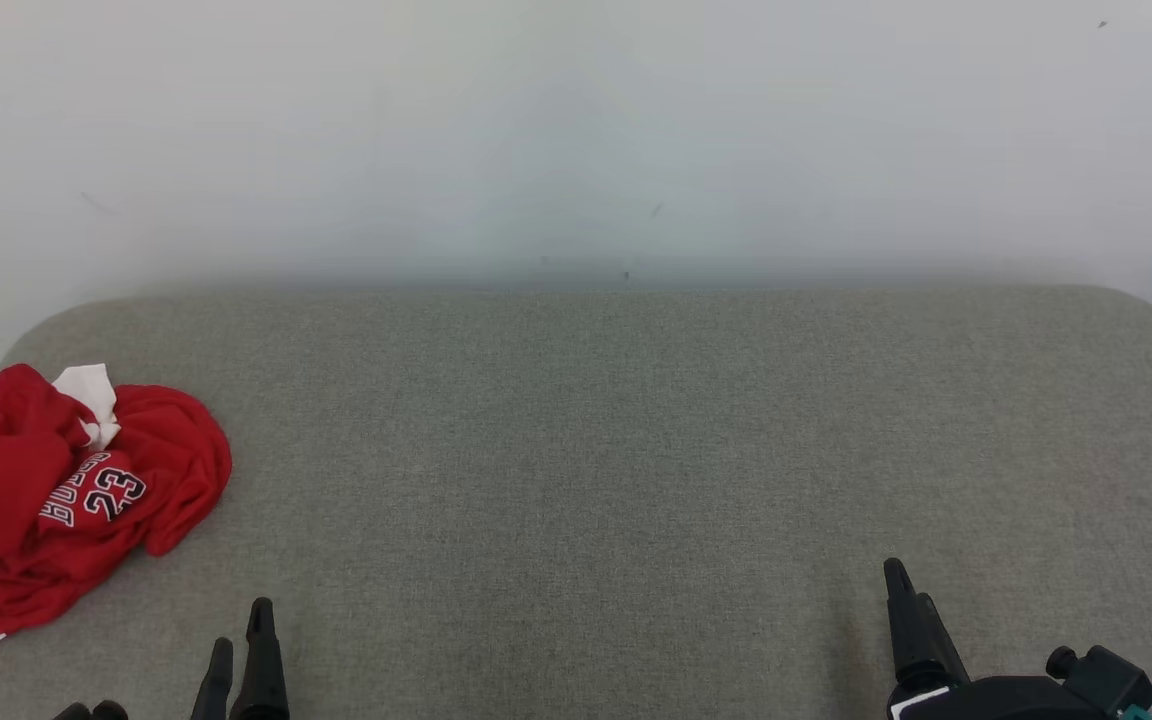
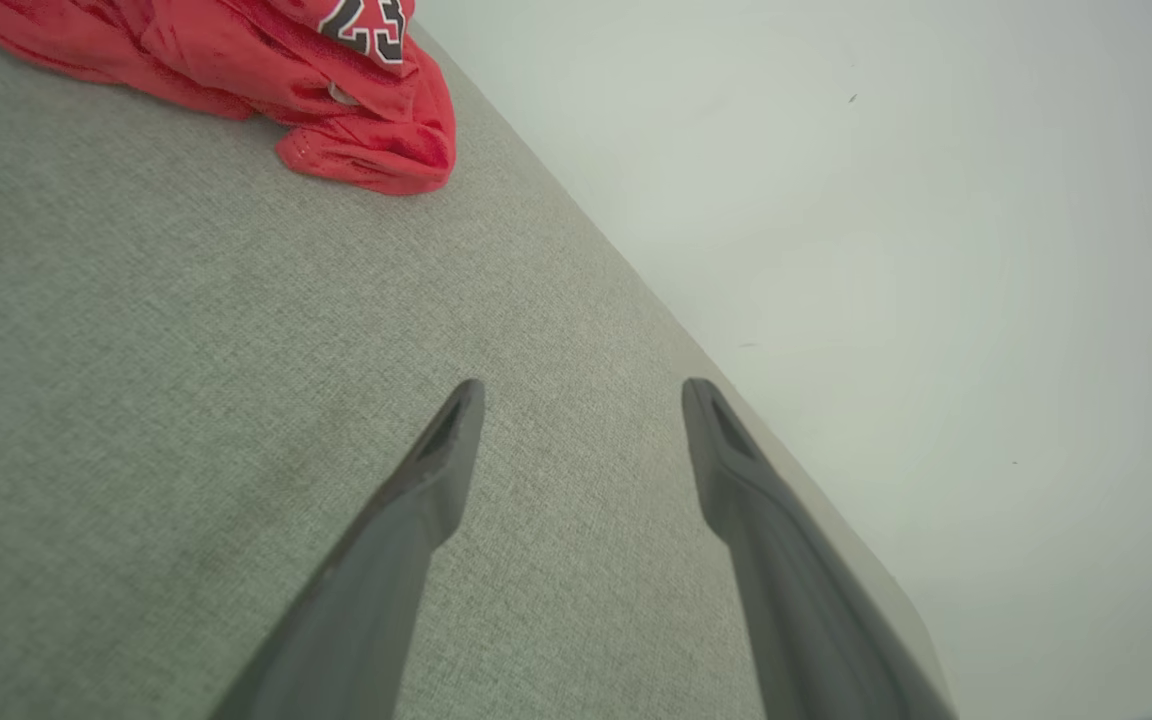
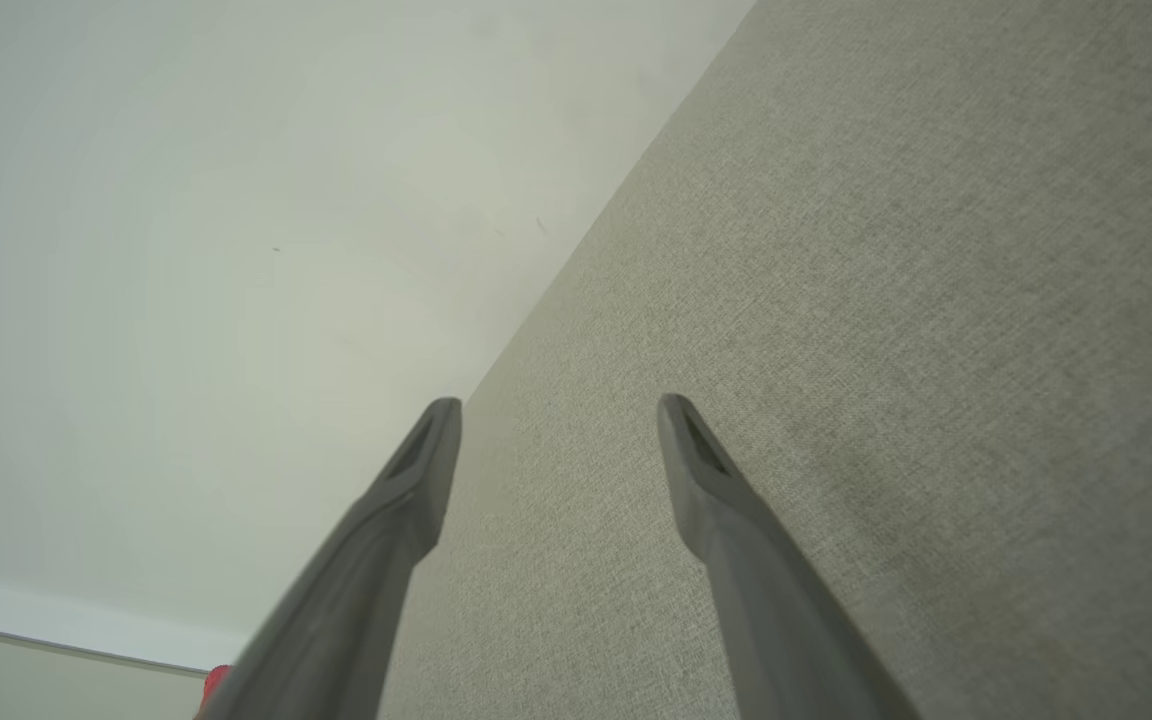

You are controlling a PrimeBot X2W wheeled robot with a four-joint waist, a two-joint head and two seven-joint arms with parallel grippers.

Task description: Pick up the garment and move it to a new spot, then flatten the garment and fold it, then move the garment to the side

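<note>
The garment is a red jersey with white trim and the number 23, lying crumpled at the left end of the grey fabric surface. In the left wrist view the garment shows at the top left, well ahead of the fingers. My left gripper sits low near the front edge, to the right of the garment and apart from it; its gap is wide and empty. At the lower right my right gripper is far from the garment, open with nothing between its fingers.
A pale wall runs right behind the surface's far edge. The surface has rounded far corners. A small red speck shows at the bottom left of the right wrist view, beside a strip of floor.
</note>
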